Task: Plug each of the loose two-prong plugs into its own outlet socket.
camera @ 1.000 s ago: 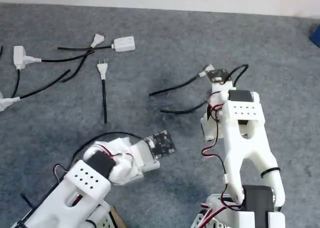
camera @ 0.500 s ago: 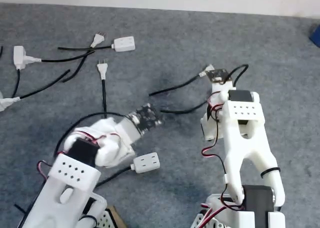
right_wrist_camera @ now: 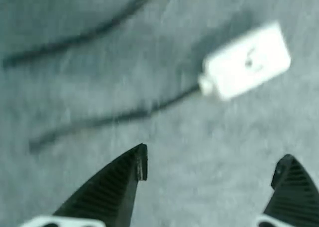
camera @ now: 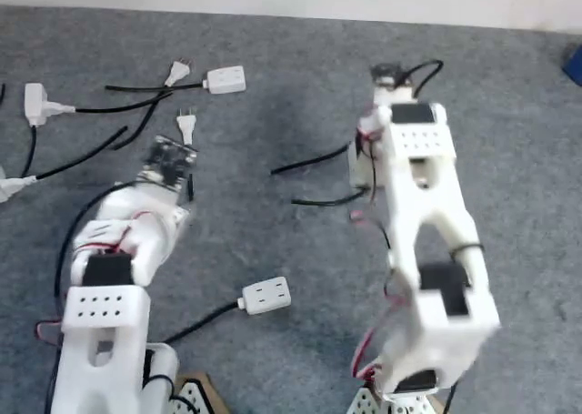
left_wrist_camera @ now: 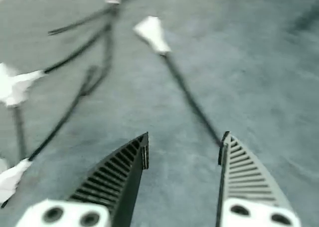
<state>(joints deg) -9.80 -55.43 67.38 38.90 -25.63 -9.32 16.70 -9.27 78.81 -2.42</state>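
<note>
Roughly, plug (camera: 186,125) lying lengthwise, pointing away

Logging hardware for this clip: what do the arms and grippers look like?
The left arm and right arm are white plastic with red and black wires. A dark circuit board tops each wrist. Left gripper and right gripper have black, ribbed, pointed fingers on white bases.

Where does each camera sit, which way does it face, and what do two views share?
High view: fixed above, looking down on the grey table; left arm and right arm show.
Left wrist view: on the left wrist, facing down past the open left pincer at a two-prong plug.
Right wrist view: on the right wrist, facing down past the open right pincer at an outlet socket.
Shared: high and left wrist views both show that plug.
</note>
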